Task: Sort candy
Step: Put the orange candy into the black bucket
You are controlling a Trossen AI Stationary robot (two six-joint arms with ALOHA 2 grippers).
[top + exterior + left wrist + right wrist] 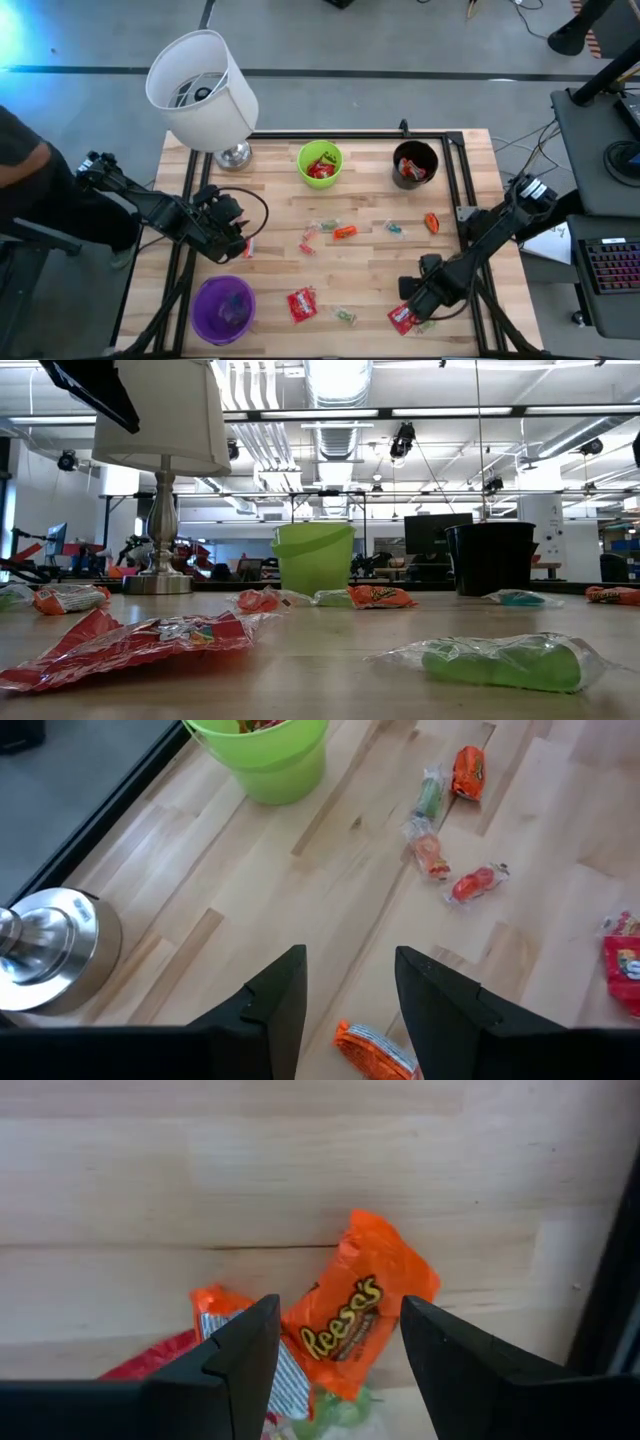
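**Light, crinkly wrappers: pinch mid-body**

Right claw [338, 1350] half open over an orange packet [360, 1315] at the worktop [370, 270] near edge. Left claw [350, 995] parted above another orange piece [375, 1050]. Farther off, scattered candy [344, 232], soft and slippery.

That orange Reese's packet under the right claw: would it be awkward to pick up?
Probably a little. The Reese's packet looks glossy and crinkled, so likely light, floppy and slippery. It overlaps a red packet, so the open right claw might drag that along.
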